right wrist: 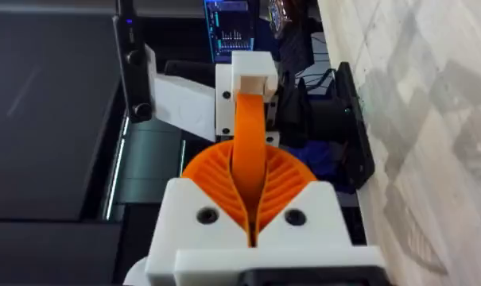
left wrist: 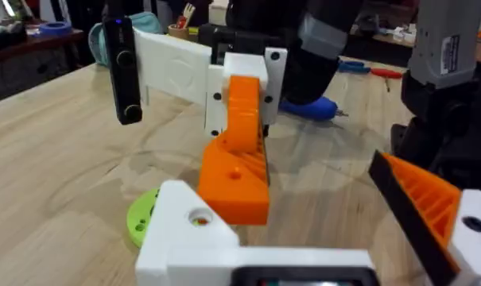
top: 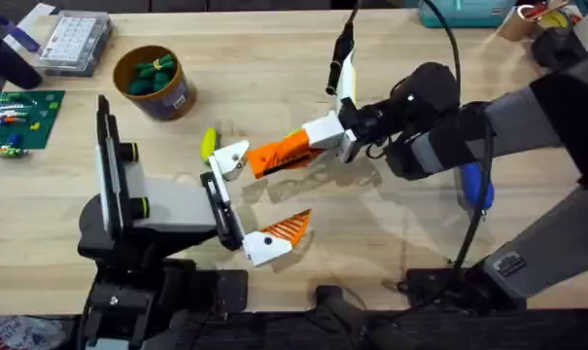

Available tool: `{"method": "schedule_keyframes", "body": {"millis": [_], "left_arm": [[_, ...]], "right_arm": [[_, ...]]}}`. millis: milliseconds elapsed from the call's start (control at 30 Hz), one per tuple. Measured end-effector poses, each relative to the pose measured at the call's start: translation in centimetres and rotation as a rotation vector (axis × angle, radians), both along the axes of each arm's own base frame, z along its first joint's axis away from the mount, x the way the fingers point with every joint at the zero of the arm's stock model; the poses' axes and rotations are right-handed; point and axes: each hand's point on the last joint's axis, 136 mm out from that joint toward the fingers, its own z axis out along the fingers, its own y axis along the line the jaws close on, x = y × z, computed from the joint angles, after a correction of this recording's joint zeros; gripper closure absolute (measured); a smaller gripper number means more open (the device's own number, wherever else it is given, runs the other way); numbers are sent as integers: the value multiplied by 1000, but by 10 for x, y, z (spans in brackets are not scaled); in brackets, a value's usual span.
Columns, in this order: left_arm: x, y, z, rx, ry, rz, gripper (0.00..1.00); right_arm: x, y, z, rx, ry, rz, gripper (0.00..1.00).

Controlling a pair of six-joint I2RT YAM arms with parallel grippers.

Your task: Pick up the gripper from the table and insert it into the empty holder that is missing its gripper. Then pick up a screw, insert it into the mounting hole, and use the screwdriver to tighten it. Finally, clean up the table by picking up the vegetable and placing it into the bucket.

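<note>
Our right gripper (top: 318,136) has its fingers clamped on the gripper (top: 279,153), held just off the holder (top: 232,158) above the counter (top: 391,233). Left fingers: open. We should align the base squarely and push in slowly.

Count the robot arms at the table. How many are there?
2. The left arm sits at the lower left of the table. The right arm reaches in from the right toward the middle.
</note>
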Motion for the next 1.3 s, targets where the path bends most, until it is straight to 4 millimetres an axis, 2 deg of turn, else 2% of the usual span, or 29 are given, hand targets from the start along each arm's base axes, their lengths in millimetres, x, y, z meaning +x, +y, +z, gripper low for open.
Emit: {"method": "schedule_keyframes", "body": {"millis": [667,800,1000,1300], "left_arm": [[0,0,0,-6,15,1,13],[0,0,0,-6,16,4,13],[0,0,0,-8,18,2,13],[5,3,0,-7,20,31,13]], "right_arm": [[1,13,-7,-3,4,-31,983],[2,19,-6,-3,-2,-30,983],[2,41,-5,-28,7,12,983],[8,48,-6,-27,-50,26,983]]}}
